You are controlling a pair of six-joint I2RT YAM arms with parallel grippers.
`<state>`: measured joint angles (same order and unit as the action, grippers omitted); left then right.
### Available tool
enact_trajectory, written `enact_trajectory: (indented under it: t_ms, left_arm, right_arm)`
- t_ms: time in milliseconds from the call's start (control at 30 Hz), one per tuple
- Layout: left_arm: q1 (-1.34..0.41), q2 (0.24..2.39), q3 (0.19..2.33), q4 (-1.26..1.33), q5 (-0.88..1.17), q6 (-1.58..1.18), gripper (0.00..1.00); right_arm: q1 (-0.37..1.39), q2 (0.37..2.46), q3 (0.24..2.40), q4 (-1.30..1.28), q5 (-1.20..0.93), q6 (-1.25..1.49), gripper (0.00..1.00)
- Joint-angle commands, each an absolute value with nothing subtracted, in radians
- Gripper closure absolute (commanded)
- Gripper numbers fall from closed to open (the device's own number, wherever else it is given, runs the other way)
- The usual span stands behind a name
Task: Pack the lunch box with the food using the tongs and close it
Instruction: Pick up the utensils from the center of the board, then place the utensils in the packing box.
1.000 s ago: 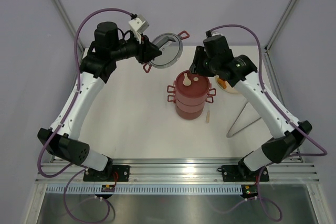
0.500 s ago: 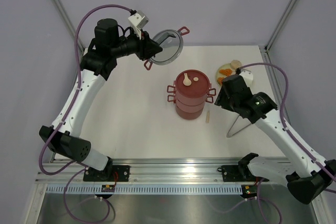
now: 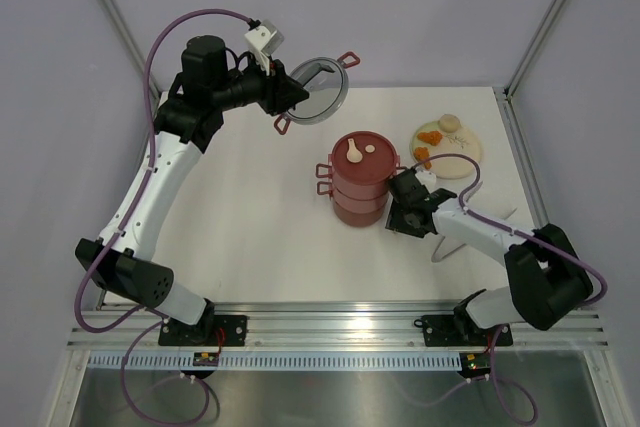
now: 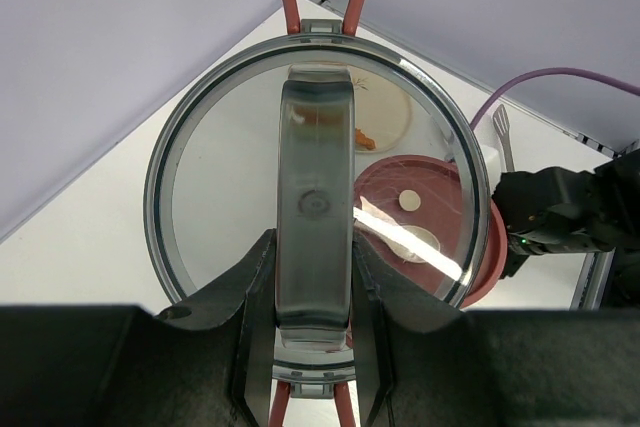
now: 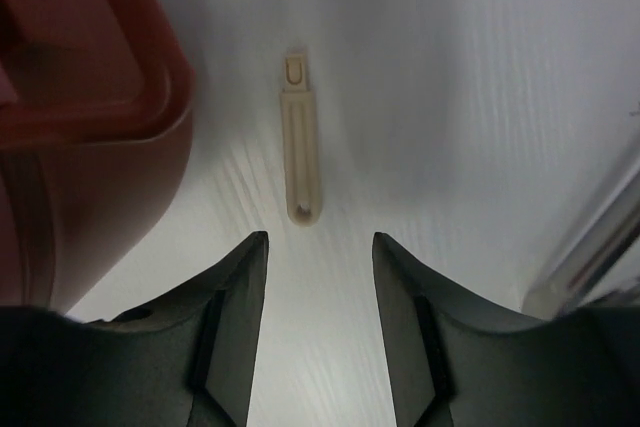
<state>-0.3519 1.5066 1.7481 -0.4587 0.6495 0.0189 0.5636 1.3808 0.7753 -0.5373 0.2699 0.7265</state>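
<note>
While the right gripper (image 5: pixel 318 322) hangs low over the table (image 3: pixel 250 217) with its jaws spread and empty, a slim beige stick (image 5: pixel 301 137) lies straight ahead of them, its long axis running away from the fingers and nearly in line with the gap, so a short advance would likely bring it between them. It sits just beside the base of the lunch box (image 3: pixel 361 179), a stack of dark-red bowls with a pale spoon shape and a small pale round piece on its top disc. The tongs (image 3: pixel 455 227), a silver V, lie on the table to the right, partly hidden by that arm and nearer to it than to the other. The food rests on the cream plate (image 3: pixel 470 162). The left gripper (image 4: pixel 313 272) pinches the handle of the clear top lid (image 4: pixel 230 147), held high at the far left.
</note>
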Motion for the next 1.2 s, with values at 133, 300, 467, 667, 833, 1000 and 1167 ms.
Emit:
enact_trajectory:
  t_ms: [133,300,467,667,833,1000,1167]
  left_arm:
    - [-0.347,1.486,1.787,-0.420,0.632,0.032,1.00]
    - [-0.347,1.483,1.786,-0.429,0.627,0.038,1.00]
    - [-0.347,1.480,1.784,-0.428,0.626,0.040,1.00]
    - [-0.345,1.480,1.782,-0.426,0.614,0.044,1.00]
    - [-0.345,1.486,1.782,-0.416,0.624,0.037,1.00]
    - [-0.345,1.489,1.781,-0.407,0.638,0.028,1.00]
    - [-0.345,1.489,1.782,-0.403,0.638,0.025,1.00]
  right_arm:
    - [0.561,1.542,0.770,-0.293,0.271,0.661,0.50]
    - [0.561,1.575,0.758,-0.285,0.291,0.670,0.62]
    - [0.561,1.510,0.755,-0.334,0.316,0.699,0.80]
    - [0.561,1.321,0.767,-0.487,0.377,0.744,1.00]
    - [0.563,1.166,0.830,-0.648,0.442,0.732,1.00]
    - [0.561,1.098,0.903,-0.732,0.483,0.707,1.00]
    - [0.561,1.086,0.983,-0.768,0.495,0.683,1.00]
